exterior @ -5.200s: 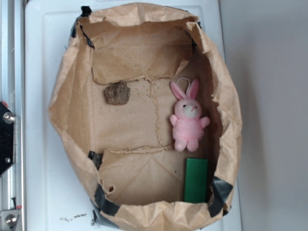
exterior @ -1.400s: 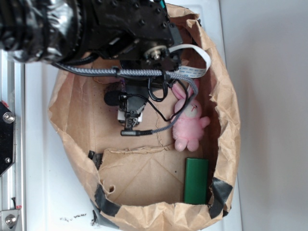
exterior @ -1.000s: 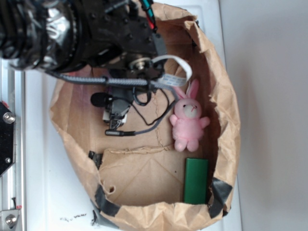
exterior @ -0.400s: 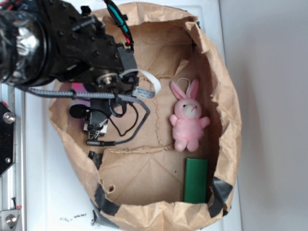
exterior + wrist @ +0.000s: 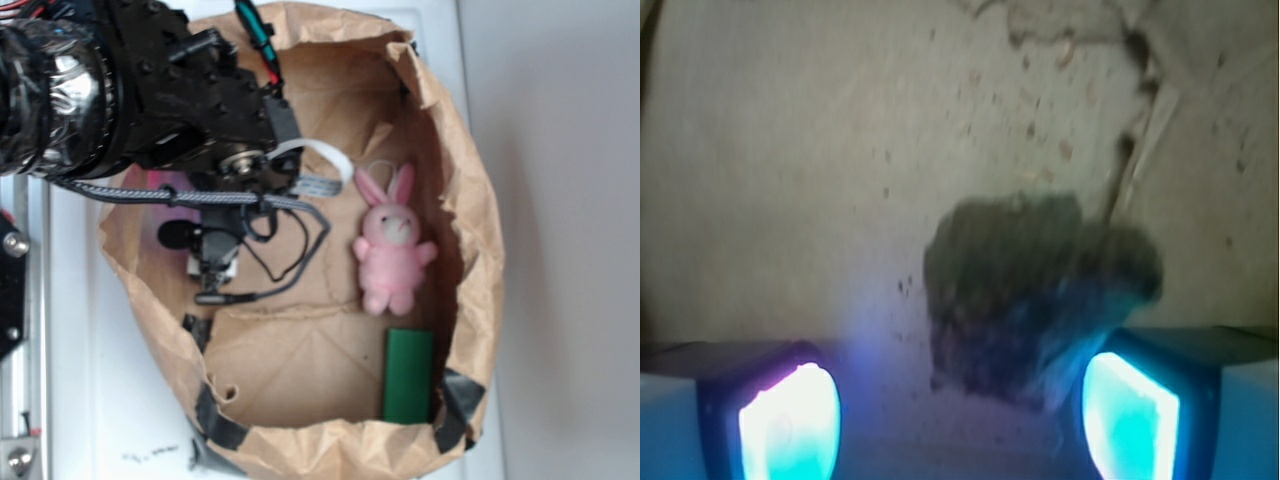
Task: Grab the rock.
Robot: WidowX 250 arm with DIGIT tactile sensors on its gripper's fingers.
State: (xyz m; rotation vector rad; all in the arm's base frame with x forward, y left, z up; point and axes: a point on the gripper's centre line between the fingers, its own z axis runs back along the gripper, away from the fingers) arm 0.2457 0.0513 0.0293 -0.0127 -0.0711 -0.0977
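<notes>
Claw fingers stood wide apart in the wrist view, so the gripper [image 5: 960, 410] was open and held nothing. One glowing pad [image 5: 790, 420] showed at the bottom left and the other at the bottom right. The rock [image 5: 1035, 290] lay on the brown paper floor between them, but not in the middle. It sat close to the right pad and looked like it touched it or nearly did, though the picture was too blurry to be sure. Part of the rock also reached out past the tips of the claw. So I think the job was about half done: the claw was down by the rock and lined up around it, but the squeeze and the lift were still left. From above, the big black arm [image 5: 140, 100] hid the rock, so only the wrist view showed it. There was one rock. Crumbs of dirt were spread on the paper all around it. Off to one side of the claw, well apart, lay one pink bunny [image 5: 393, 245]. One green block [image 5: 408, 375] lay just past the bunny's feet, even farther from the claw. One paper bag [image 5: 480, 250] held everything.
</notes>
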